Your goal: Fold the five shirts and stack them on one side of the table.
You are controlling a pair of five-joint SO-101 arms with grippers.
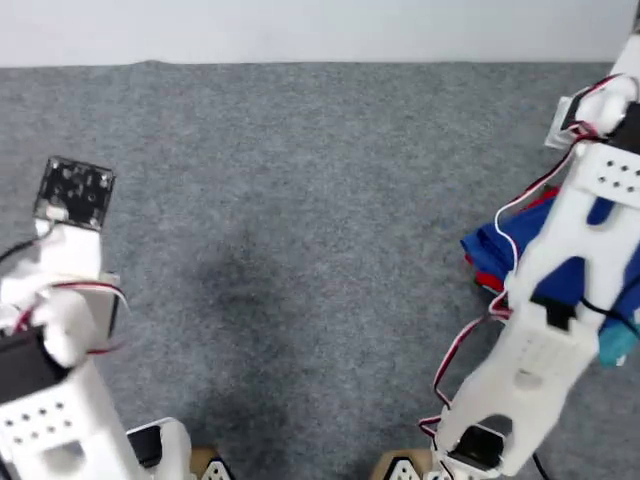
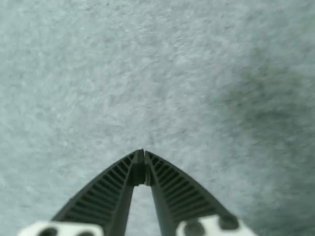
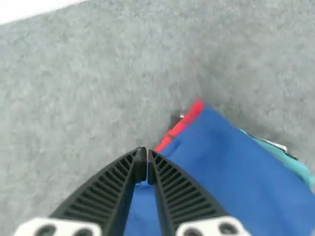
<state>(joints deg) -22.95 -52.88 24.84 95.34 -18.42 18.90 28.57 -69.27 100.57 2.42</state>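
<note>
Shirts (image 3: 231,167) stacked by the table's (image 1: 300,200) right edge; left hand (image 2: 143,162), right hand (image 3: 143,160) both closed, empty.

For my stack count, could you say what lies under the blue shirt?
Red shirt and teal shirt edges peek out beneath the blue shirt; anything further is covered.

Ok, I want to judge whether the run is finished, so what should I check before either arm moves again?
1. The left tool shut over bare table, holding nothing: ok.
2. The right tool shut over the blue shirt, gripping no cloth: ok.
3. The stack sits at one side: ok.
4. Five shirts stacked: cannot tell; under the blue one, red shirt and teal shirt edges show.
</note>
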